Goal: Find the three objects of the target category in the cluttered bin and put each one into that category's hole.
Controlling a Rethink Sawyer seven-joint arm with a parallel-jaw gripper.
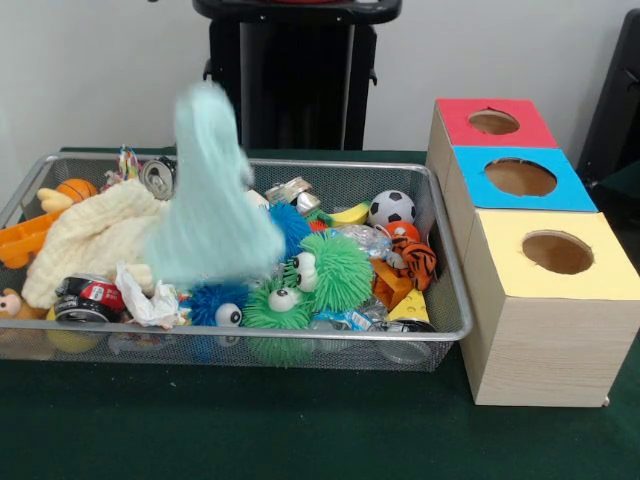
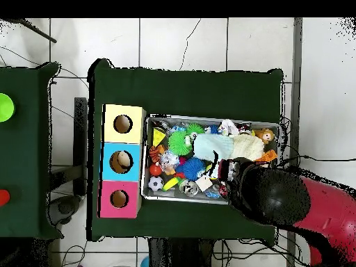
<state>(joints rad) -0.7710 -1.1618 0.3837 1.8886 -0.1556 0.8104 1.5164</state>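
Seen from overhead, the gripper (image 2: pixel 227 169) is only a dark shape at the end of the black and red arm (image 2: pixel 278 198), high over the wire bin (image 2: pixel 144 156). Whether it is open or closed on anything cannot be told. The front view shows no gripper or arm at all.

Just beside the gripper in the overhead view lies a pale mint cloth (image 2: pixel 211 146), flat-looking among the toys. The front view shows what the overhead one does not: the mint cloth (image 1: pixel 210 200) stands up in a tall blurred peak above the bin (image 1: pixel 450 300). Against it, on the side nearer the arm, is a cream towel (image 2: pixel 247 146), which the front view shows heaped in the bin (image 1: pixel 95 235).

Further from the gripper, past the cloth, sit green fuzzy balls with eyes (image 1: pixel 335 268), a blue fuzzy ball (image 1: pixel 215 303), a toy tiger (image 1: pixel 415 262) and a small football (image 1: pixel 391 208). A can (image 1: pixel 158 177) and a little basketball (image 1: pixel 76 189) show at the bin's back rim in the front view only.

Furthest out, touching the bin's end wall opposite the arm, three boxes stand in a row, each with a round hole: yellow box (image 2: pixel 123 124), blue box (image 2: pixel 120 161), red box (image 2: pixel 119 199). Which objects belong to the target category cannot be told; everything loose is in the bin
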